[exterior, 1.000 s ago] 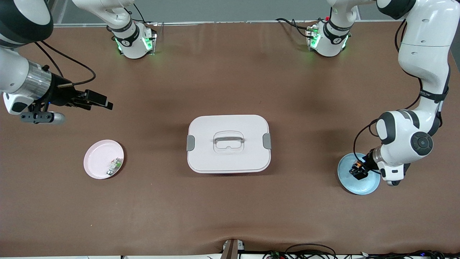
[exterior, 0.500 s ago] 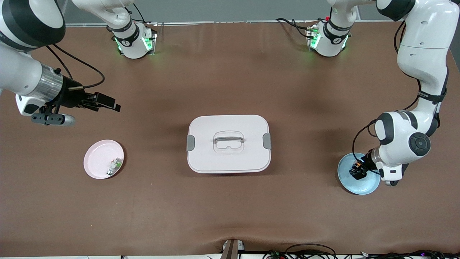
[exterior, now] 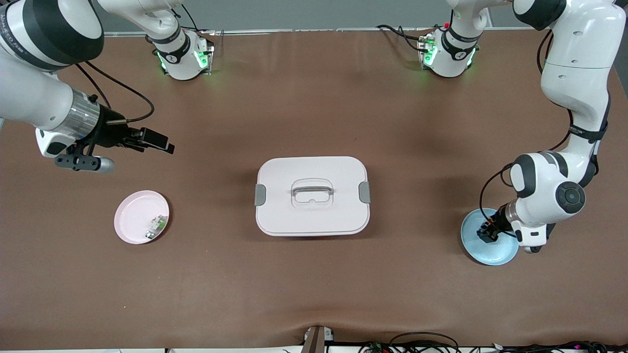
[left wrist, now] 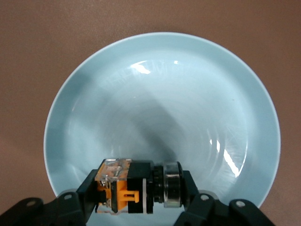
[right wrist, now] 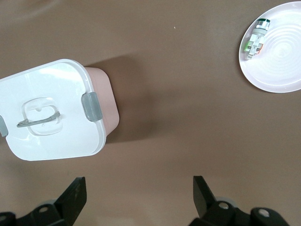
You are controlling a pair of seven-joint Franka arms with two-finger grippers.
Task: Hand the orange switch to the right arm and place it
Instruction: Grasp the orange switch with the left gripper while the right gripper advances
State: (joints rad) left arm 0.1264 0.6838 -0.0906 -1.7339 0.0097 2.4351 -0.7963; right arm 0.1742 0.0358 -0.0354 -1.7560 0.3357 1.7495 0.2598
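The left gripper (left wrist: 139, 197) is clamping the orange switch (left wrist: 136, 187) over the blue plate (left wrist: 94, 84), seen best in its wrist view; the right gripper (exterior: 159, 142) is hovering, jaws apart.

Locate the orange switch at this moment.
The orange switch is on the light blue plate at the left arm's end of the table, clamped between the left gripper's fingers.

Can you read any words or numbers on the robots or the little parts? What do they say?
Left arm: small dark lettering on its black band, too small to read.
Right arm: tiny lettering on its black ring, too small to read.
Orange switch: no readable text.
Green-and-white part: markings too blurred to read.
White lidded box: none.
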